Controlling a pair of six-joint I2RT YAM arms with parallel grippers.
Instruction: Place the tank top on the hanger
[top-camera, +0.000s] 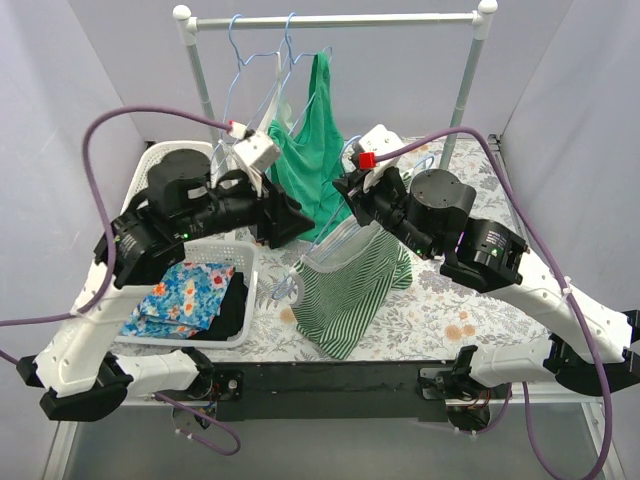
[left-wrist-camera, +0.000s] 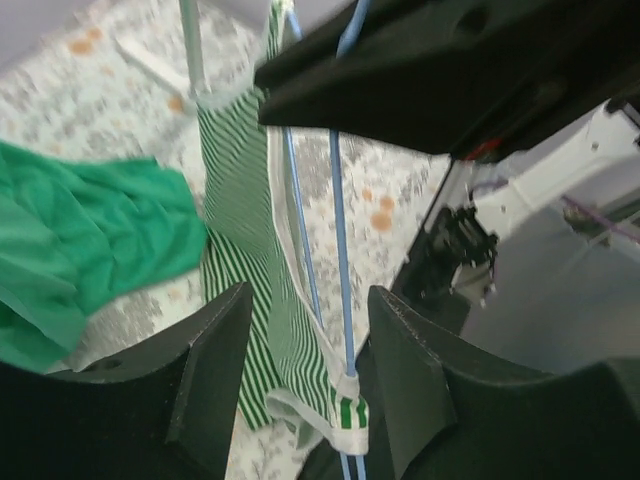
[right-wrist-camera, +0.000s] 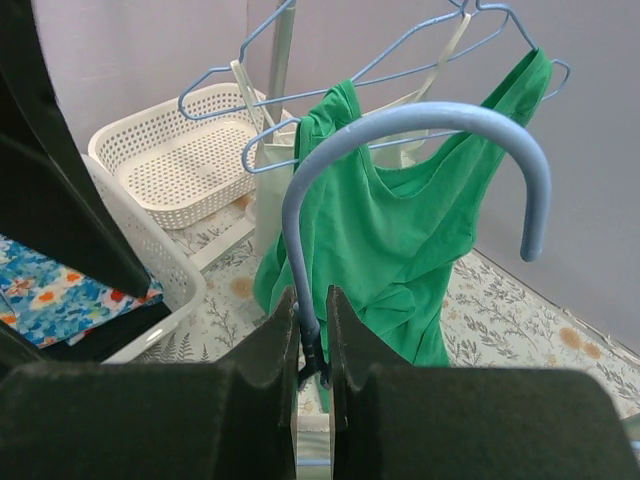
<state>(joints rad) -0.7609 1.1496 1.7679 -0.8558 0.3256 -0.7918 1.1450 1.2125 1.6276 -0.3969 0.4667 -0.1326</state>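
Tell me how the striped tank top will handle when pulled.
Likely floppy: the tank top sags in folds below the hanger. Probably light, since that thin wire carries it. Its strap may slide along the wire.

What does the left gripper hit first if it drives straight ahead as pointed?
Probably the hanger wire and the tank top strap beside it; both sit beyond the fingertips of the open left gripper. Which comes first is unclear.
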